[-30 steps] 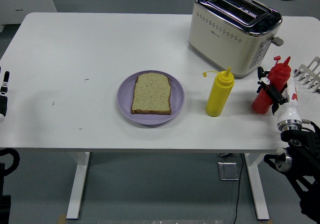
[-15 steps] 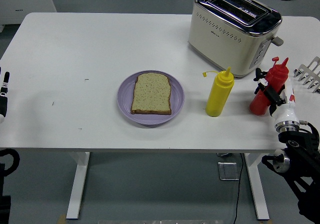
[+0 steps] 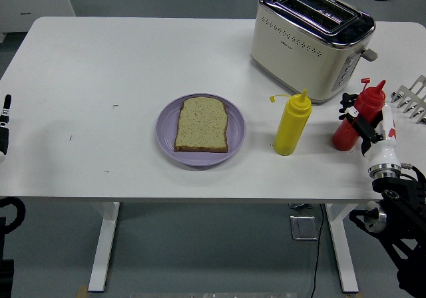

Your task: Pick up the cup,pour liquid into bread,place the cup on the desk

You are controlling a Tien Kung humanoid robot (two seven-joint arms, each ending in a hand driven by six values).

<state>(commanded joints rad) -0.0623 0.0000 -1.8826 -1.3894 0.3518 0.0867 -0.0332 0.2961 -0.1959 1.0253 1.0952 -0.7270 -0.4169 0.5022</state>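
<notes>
**Op:** Right hand [image 3: 365, 126] sits at the table's right edge, black fingers [image 3: 349, 105] wrapped round the middle to upper body of the red squeeze bottle [image 3: 358, 115]. I read that as a closed grasp on it. No cup on the table; the red bottle appears to be the thing to pour from. It stands upright, base apparently on the white table [image 3: 100, 65].

**Obs:** Left hand?

**Op:** Left hand [image 3: 4, 128] only shows as a sliver at the left edge, resting. I cannot tell how it is set.

**Obs:** Risks from here?

**Op:** Grip is fairly high on the bottle, but I judge it could still tip or slip in the hand on lifting. Yellow squeeze bottle [image 3: 292, 124] stands between the red one and the plate; a low carry leftward could knock it over. Squeezing early would put sauce on the table.

**Obs:** Target?

**Op:** Bread slice [image 3: 202, 124] lies flat on the purple plate [image 3: 235, 128], well to the left of the hand, beyond the yellow bottle. Farther back, the toaster [image 3: 309, 40] stands just behind both bottles, and a white rack [image 3: 413, 98] pokes in at the right edge near the hand.
</notes>
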